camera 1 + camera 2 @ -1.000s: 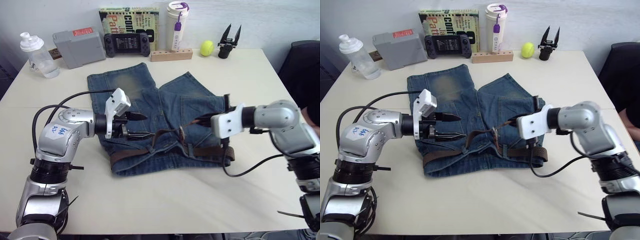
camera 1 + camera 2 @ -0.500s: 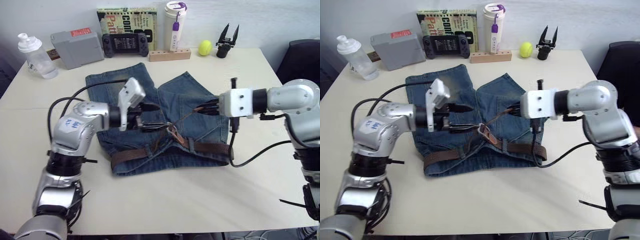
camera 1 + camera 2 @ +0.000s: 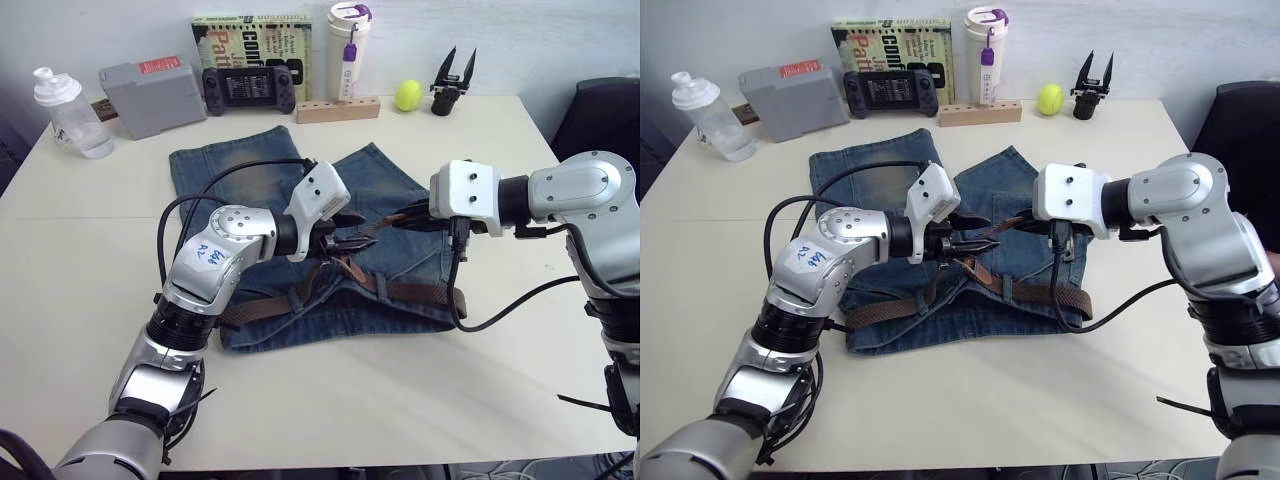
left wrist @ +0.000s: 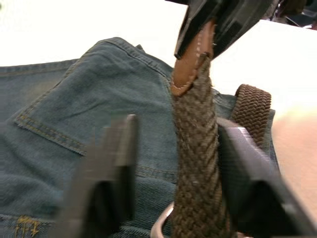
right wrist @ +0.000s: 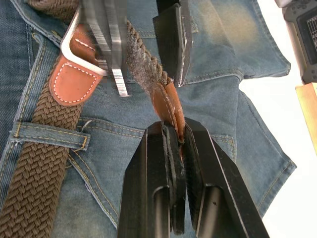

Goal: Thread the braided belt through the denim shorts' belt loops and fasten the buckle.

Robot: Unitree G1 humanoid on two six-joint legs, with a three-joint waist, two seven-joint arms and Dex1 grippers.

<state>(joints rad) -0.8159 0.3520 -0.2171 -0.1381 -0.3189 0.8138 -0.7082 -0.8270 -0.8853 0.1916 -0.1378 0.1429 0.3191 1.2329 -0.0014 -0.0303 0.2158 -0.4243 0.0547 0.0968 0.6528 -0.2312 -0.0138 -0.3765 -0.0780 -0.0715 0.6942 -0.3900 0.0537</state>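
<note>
The left gripper (image 3: 352, 240) has travelled rightward across the faded blue denim shorts (image 3: 250, 175), from their left edge to their middle, and its fingers now straddle the dark-brown braided belt (image 4: 195, 148). The right gripper (image 5: 174, 136), clamped on the belt's tan leather tip, seems to have lifted it off the shorts.

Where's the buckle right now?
The buckle lies on the denim shorts mid-waistband, right under the left end effector, whose open fingers straddle the braided belt. The right end effector pinches the belt's leather tip just beyond it.
</note>
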